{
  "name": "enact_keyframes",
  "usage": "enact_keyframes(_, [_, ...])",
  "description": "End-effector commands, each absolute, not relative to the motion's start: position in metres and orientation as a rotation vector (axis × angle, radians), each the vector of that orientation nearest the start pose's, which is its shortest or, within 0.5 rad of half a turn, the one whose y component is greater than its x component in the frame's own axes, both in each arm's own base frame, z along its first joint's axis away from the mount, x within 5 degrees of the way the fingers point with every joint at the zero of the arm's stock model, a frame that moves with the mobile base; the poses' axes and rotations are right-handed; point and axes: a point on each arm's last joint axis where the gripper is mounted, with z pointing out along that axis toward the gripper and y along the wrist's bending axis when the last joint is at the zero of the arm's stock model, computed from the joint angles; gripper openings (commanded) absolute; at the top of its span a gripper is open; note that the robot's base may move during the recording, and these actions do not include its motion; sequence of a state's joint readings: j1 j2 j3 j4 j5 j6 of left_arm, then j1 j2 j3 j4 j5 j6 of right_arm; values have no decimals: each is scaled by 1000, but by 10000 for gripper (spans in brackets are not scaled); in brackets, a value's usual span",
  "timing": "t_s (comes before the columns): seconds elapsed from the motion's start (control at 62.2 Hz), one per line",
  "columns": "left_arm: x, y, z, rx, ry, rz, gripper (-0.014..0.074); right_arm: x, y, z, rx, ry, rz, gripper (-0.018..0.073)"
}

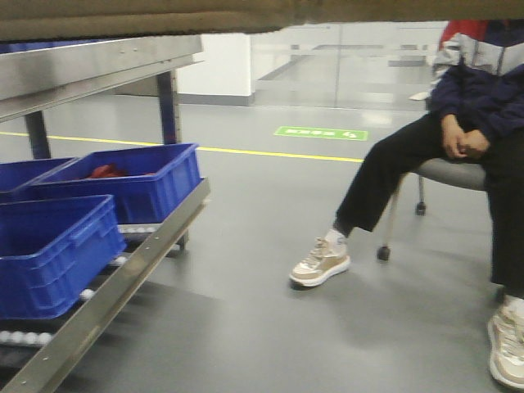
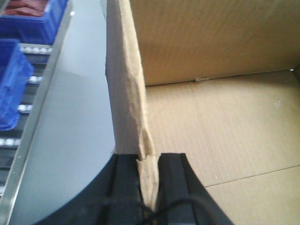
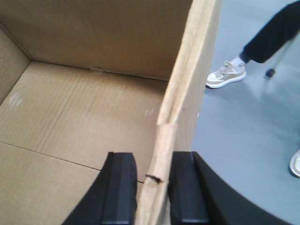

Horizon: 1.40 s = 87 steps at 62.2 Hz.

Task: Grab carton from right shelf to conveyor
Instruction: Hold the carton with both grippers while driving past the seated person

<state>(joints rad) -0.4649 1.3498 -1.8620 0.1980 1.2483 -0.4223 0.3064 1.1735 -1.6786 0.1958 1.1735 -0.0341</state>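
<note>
The brown cardboard carton is open-topped and held off the floor. In the front view only its underside [image 1: 246, 16] shows, as a strip along the top edge. My left gripper [image 2: 149, 161] is shut on the crumpled top edge of the carton's left wall, with the carton's inside [image 2: 225, 122] to its right. My right gripper [image 3: 152, 164] is closed around the right wall, with the carton's floor [image 3: 84, 108] to its left. The stainless-steel shelf rack [image 1: 98, 70] stands at the left of the front view. The conveyor is out of view.
Blue plastic bins [image 1: 49, 254] sit on the rack's roller level behind a steel rail [image 1: 123, 278]; they also show in the left wrist view [image 2: 11, 79]. A seated person [image 1: 467, 123] is at the right, a shoe [image 1: 321, 262] on the grey floor, also seen in the right wrist view [image 3: 226, 74].
</note>
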Motion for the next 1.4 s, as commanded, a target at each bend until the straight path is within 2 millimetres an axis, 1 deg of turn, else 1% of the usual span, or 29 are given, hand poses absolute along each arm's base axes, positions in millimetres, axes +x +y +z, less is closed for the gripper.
enact_keyframes(0.0, [222, -90, 520, 8, 2158, -232, -16, 178, 73, 515, -393, 2069, 391, -69])
enact_keyframes(1.382, [222, -90, 520, 8, 2158, -232, -16, 178, 73, 515, -393, 2069, 391, -69])
